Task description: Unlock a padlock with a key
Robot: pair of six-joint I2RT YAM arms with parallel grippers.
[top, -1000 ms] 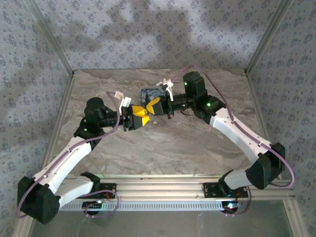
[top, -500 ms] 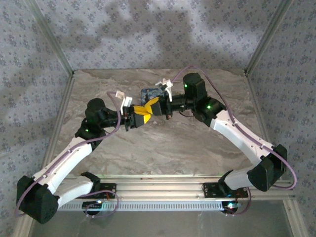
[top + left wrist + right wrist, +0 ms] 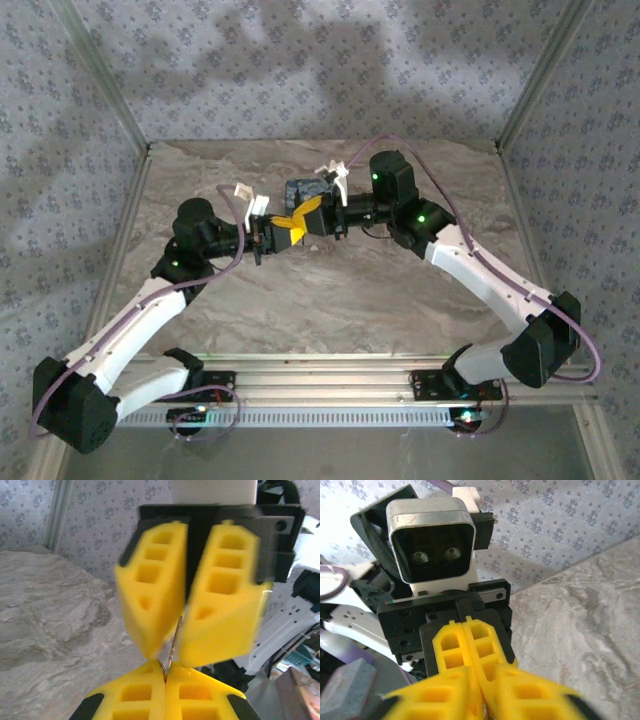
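My two grippers meet tip to tip above the middle of the marble table. The left gripper (image 3: 288, 230) (image 3: 165, 680) is shut on the key (image 3: 175, 637), which shows as a thin pale metal edge with a small wire ring at its base. The key's upper part stands in the narrow gap between the yellow fingers of the right gripper (image 3: 305, 215) (image 3: 172, 652), which are slightly apart. The right wrist view has the left fingers (image 3: 452, 645) pressed together. A dark-blue printed box lies on the table just behind the grippers.
Patterned fabric walls (image 3: 320, 70) and metal frame posts (image 3: 110, 100) close in the table on three sides. Purple cables (image 3: 400, 145) loop over both arms. Bare marble (image 3: 330, 300) stretches between the grippers and the arm bases.
The left gripper moved slightly right and closed on the key. The right gripper's fingers, shut a second ago, have parted a little. The dark-blue box has not moved.
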